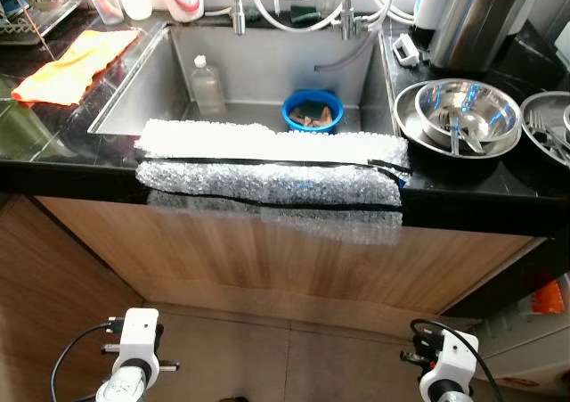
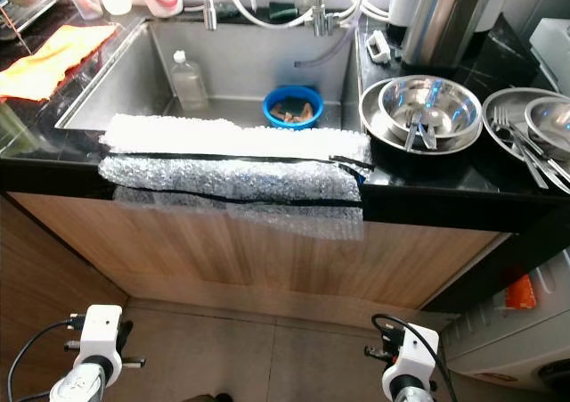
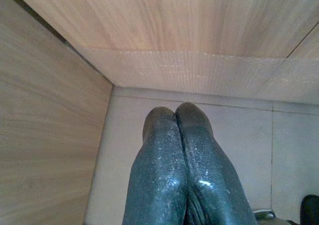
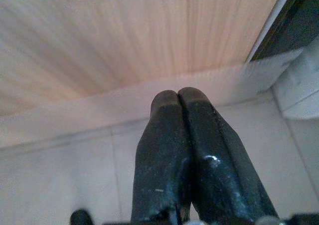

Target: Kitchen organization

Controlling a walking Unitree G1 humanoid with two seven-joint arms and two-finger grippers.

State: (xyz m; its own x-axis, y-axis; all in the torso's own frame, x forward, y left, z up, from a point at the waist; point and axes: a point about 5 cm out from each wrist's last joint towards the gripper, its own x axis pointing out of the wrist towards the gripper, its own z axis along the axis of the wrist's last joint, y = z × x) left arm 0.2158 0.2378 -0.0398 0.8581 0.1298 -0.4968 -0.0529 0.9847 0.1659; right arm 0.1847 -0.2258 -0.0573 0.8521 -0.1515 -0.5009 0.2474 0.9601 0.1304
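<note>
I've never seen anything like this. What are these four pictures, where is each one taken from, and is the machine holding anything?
A humanoid robot stands before a kitchen sink. The two wide pictures come from cameras in its head, looking down. The two close ones come from cameras on its wrists, looking along the black fingers of the left gripper and right gripper. Both are shut, hold nothing, and hang low by the wooden cabinet. Bubble wrap drapes over the sink's front edge. Inside are a blue bowl and a clear bottle. Steel bowls sit on the right, an orange cloth on the left.
</note>
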